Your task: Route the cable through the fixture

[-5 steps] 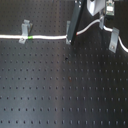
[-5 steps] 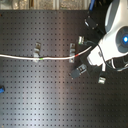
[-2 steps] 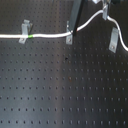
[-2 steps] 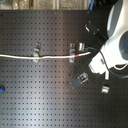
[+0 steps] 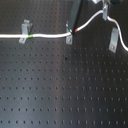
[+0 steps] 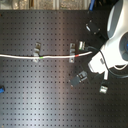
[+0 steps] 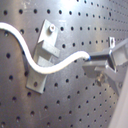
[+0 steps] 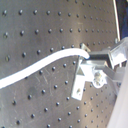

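Going from the first exterior view's left: the white cable (image 5: 47, 36) enters at the edge, passes the first metal clip (image 5: 23, 31), where its green band (image 5: 31, 36) lies. It runs on to the second clip (image 5: 70, 35), with the red band (image 5: 75, 31) just past it. From there it climbs to the hand (image 5: 104, 8) near the top right. A third clip (image 5: 114, 39) stands empty at the right, apart from the cable.

In the first wrist view the hand (image 7: 102, 62) is clamped on the cable partway along, fingers together around it.

Judging from this, the cable only lies across two clips. The next move calls for drawing the held cable further up, away from the third clip. No containers appear on the perforated tabletop (image 5: 60, 90).
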